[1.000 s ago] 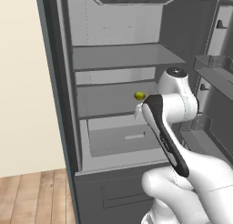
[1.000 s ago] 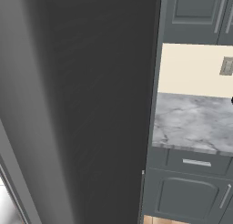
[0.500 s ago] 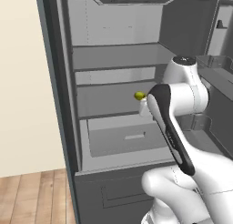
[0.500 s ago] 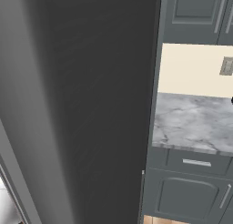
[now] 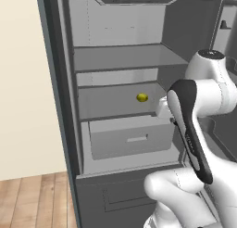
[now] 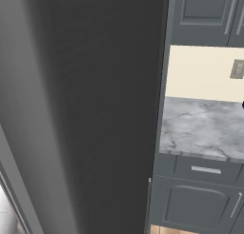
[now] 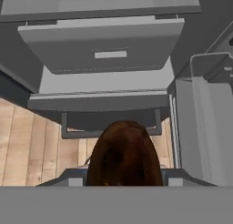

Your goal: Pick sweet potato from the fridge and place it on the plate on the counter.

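Note:
In the hand view, the sweet potato (image 7: 124,155) is a dark reddish-brown oval lump wedged between my fingers, and my gripper (image 7: 124,178) is shut on it. It hangs outside the open fridge (image 5: 115,60), above the wooden floor, in front of the pale drawer (image 7: 104,45). The left base view has my white arm (image 5: 194,129) bent across the fridge's right side, hiding the hand. The marbled counter (image 6: 205,128) lies to the right of the fridge's dark side wall (image 6: 95,109). The plate is out of view.
A small yellow round fruit (image 5: 142,98) rests on the middle shelf above the drawer (image 5: 129,139). The open door's bins (image 7: 205,123) stand close on the right of the hand. Dark grey cabinets (image 6: 200,199) sit under the counter.
My arm has swung up and to the right, away from the shelves, so the yellow fruit now shows in full. The grip on the sweet potato has stayed the same.

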